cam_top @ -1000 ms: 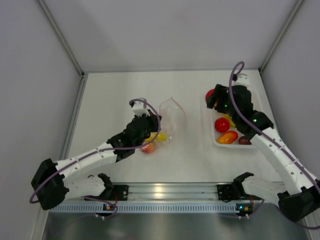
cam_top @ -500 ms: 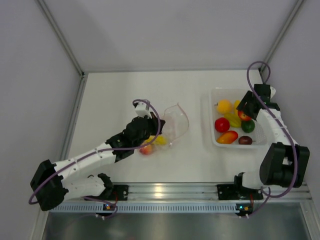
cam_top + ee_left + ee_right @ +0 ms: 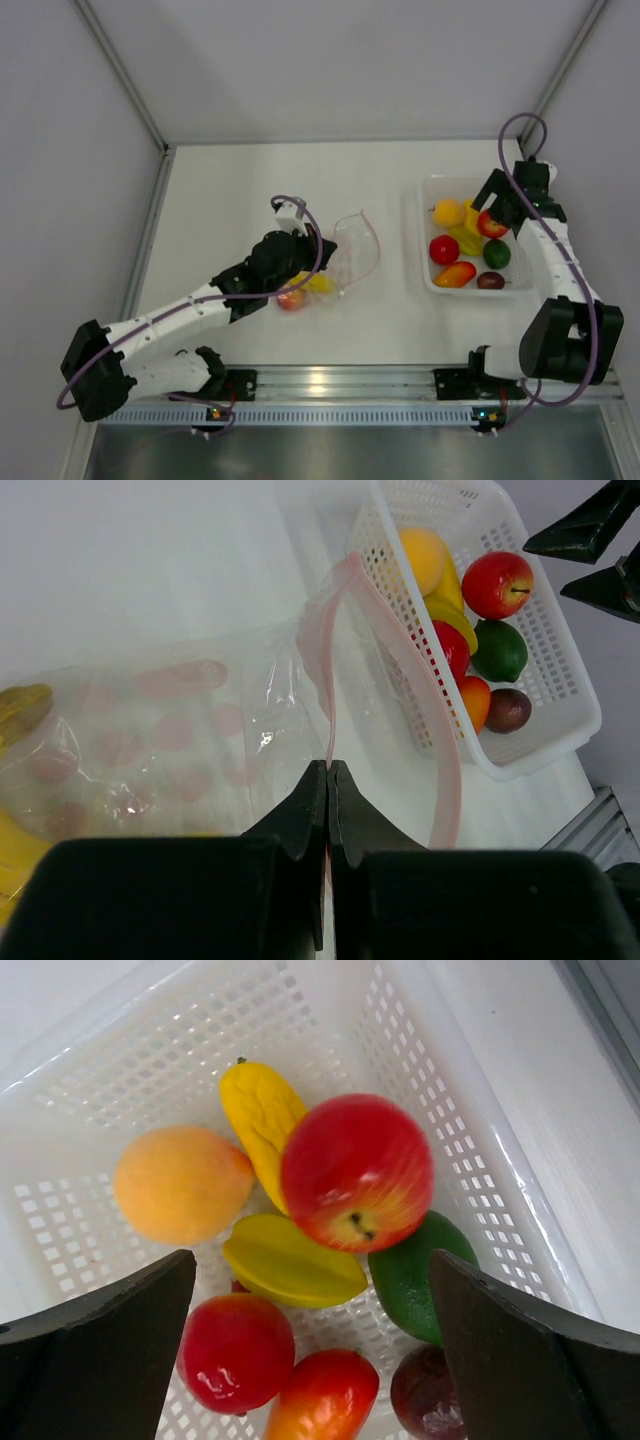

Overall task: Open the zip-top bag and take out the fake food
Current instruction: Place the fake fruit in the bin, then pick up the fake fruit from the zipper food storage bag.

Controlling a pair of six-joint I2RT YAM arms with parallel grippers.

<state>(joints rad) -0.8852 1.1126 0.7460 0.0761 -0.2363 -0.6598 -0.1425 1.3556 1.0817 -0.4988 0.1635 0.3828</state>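
The clear zip-top bag (image 3: 355,252) lies mid-table with its mouth open. My left gripper (image 3: 318,252) is shut on its pink zip strip (image 3: 330,695), pinched between the fingertips (image 3: 328,767). A yellow piece (image 3: 320,283) and a red piece (image 3: 291,299) of fake food lie at the bag's near end; a banana (image 3: 14,825) shows through the plastic. My right gripper (image 3: 496,205) is open and empty above the white basket (image 3: 420,215). Below it lie a red apple (image 3: 355,1170), an orange (image 3: 180,1185), a lime (image 3: 415,1275), a tomato (image 3: 235,1350) and a dark purple piece (image 3: 430,1395).
The white perforated basket (image 3: 120,1070) stands at the right with several fruits inside, close to the right wall. Grey walls enclose the table on three sides. The arms' base rail (image 3: 330,385) runs along the near edge.
My right gripper carried a red apple over the basket, let it go there and now hovers open above it. My left gripper drew the bag's mouth slightly right.
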